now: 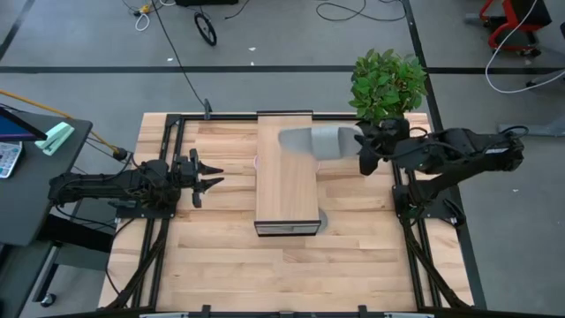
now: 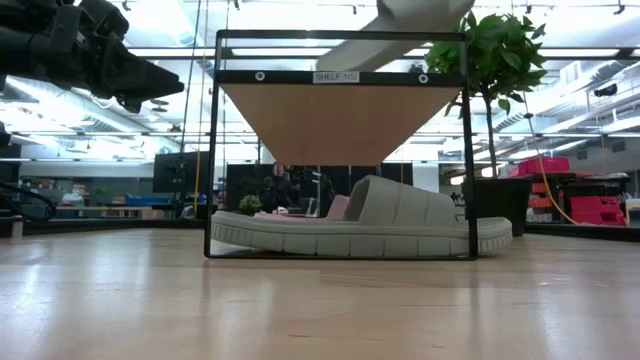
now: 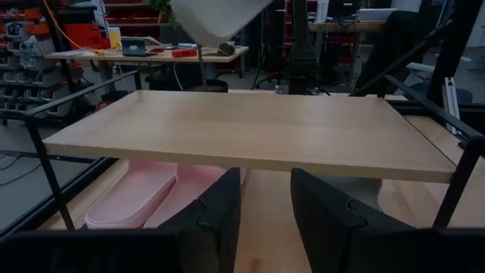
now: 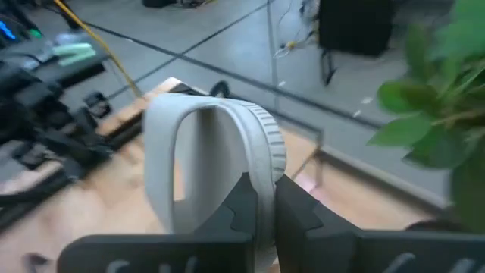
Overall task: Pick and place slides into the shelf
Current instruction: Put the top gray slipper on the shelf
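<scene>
the right end effector (image 1: 362, 152) is pinched tight on the edge of a grey slide (image 1: 316, 141) and holds it in the air over the far right part of the shelf (image 1: 286, 181), which stands in the middle of the tabletop (image 1: 353, 256). under the shelf, another grey slide (image 2: 360, 225) lies flat on the tabletop, and two pink slides (image 3: 155, 196) lie side by side near the far end. the left end effector (image 1: 209, 177) waits near the left edge of the tabletop, apart from the shelf, with its fingers (image 3: 220, 216) spread open and nothing in them.
</scene>
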Action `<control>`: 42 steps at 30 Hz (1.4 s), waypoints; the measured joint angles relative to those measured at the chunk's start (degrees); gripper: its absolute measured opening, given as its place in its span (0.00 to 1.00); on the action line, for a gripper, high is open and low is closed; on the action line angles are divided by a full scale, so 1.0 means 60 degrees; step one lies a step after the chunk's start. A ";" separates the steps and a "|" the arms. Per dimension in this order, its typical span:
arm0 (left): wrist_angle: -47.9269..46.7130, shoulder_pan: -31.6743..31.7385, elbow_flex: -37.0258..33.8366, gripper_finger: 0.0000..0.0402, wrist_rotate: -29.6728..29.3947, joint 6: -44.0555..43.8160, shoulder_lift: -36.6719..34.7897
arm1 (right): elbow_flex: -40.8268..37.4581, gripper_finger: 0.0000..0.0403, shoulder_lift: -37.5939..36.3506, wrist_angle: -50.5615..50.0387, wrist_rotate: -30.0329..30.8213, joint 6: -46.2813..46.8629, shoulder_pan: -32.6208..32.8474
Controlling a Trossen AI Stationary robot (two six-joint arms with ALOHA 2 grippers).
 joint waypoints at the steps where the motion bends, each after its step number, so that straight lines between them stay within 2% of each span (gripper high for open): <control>1: 0.0021 -0.0002 0.0000 0.31 -0.0002 0.0080 0.0003 | 0.0000 0.06 0.0017 0.0013 -0.0167 0.0285 0.0026; 4: 0.0256 0.0000 0.0000 0.32 -0.0002 0.0414 0.0003 | 0.0000 0.06 0.0160 0.0007 -0.0436 0.1257 0.0212; 20: 0.1386 0.0000 0.0000 0.32 -0.0002 0.1472 -0.0019 | 0.0000 0.06 0.0950 -0.0401 -0.0474 0.6593 0.2241; 25: 0.1773 0.0000 0.0000 0.32 -0.0002 0.1553 -0.0019 | 0.0000 0.06 0.1716 -0.0818 -0.0472 0.7487 0.2670; 31: 0.1772 0.0000 0.0000 0.30 -0.0002 0.1540 -0.0019 | -0.0004 0.06 0.2553 -0.1331 -0.0432 0.8205 0.2668; 37: 0.1589 0.0000 0.0000 0.31 -0.0002 0.1440 -0.0019 | -0.0004 0.06 0.2798 -0.0932 -0.0560 0.8631 0.2668; 42: 0.1406 0.0000 0.0000 0.32 0.0002 0.1439 -0.0019 | -0.0004 0.06 0.2806 -0.0667 -0.1054 0.8784 0.2545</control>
